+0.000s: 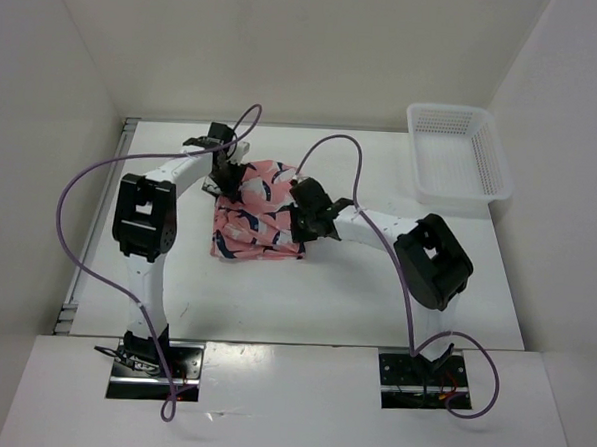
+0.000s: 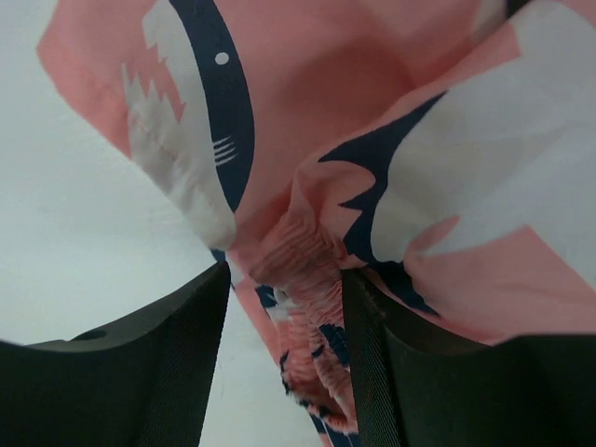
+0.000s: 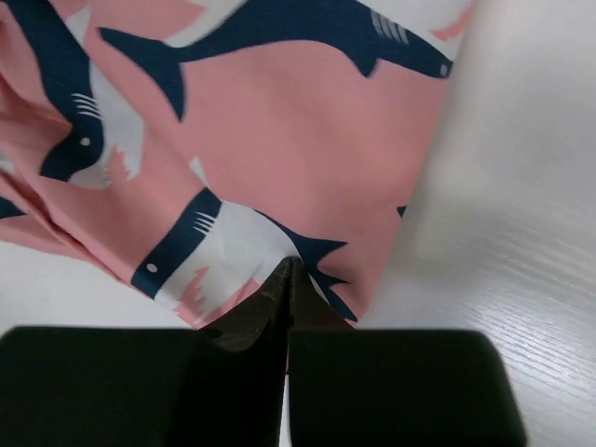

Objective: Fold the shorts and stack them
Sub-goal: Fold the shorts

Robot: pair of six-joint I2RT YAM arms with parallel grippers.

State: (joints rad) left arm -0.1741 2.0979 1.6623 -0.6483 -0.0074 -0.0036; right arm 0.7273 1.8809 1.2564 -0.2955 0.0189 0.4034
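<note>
The salmon-pink shorts [image 1: 260, 213] with navy-and-white sharks lie bunched on the white table between both arms. My left gripper [image 1: 228, 179] is at their back left corner. In the left wrist view its jaws stand apart [image 2: 285, 279] astride the gathered elastic waistband [image 2: 303, 270]; the cloth touches the right finger [image 2: 391, 372], and bare table shows beside the left finger [image 2: 168, 363]. My right gripper [image 1: 301, 220] is at the shorts' right edge. In the right wrist view [image 3: 287, 267] its jaws are closed, pinching the fabric [image 3: 279, 158] at the tips.
A white mesh basket [image 1: 458, 158] stands at the back right of the table. White walls enclose the table on the left, back and right. Purple cables loop above both arms.
</note>
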